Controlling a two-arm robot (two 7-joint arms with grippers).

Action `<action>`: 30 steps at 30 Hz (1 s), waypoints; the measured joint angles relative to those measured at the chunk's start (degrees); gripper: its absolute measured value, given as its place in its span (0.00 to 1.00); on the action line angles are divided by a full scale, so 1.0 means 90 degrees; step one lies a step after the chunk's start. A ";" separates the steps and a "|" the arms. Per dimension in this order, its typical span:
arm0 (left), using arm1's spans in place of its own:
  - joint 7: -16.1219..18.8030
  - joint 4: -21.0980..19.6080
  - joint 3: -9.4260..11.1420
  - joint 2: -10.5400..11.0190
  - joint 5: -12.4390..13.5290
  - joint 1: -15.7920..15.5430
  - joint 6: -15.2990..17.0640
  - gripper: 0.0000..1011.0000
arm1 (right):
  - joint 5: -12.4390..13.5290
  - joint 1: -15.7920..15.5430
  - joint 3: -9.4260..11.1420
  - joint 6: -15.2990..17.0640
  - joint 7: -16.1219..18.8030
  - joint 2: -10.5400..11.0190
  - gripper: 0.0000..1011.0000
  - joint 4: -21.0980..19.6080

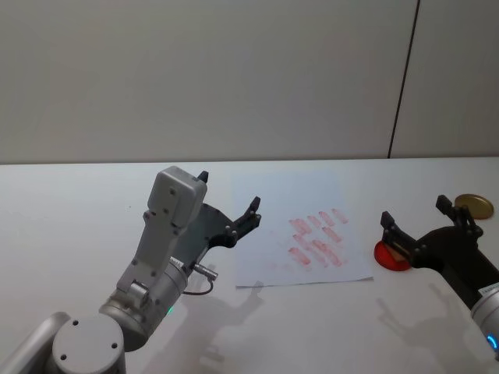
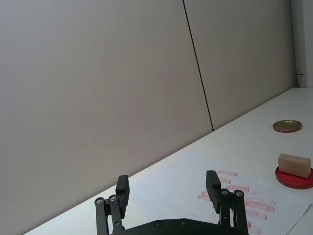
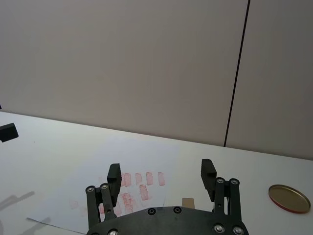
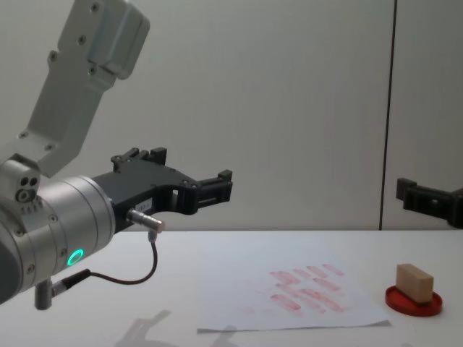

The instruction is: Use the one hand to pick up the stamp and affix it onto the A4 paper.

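- The left gripper, on the arm with the green light, hangs in the air near the left edge of the A4 paper. Its jaws are spread wide and hold nothing.
- The hand, with the blue light, hangs above the stamp and does not touch it. Its jaws are spread wide too.
- The stamp sits on a round red ink pad, just beside the paper's near right corner.
- The paper lies flat in the middle of the table, with red marks on its right half.
- A round gold lid lies farther back on the table's right side.
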 joint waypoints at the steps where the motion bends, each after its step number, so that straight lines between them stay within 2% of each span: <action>1: 0.0000 0.0000 0.0000 0.0000 0.0000 0.0000 0.0000 0.98 | 0.0000 0.0000 0.0000 0.0000 0.0000 0.0000 0.99 0.0000; 30: 0.0000 0.0000 0.0000 0.0000 0.0000 0.0000 0.0000 0.98 | -0.0001 0.0000 0.0000 0.0000 -0.0001 0.0000 0.99 0.0002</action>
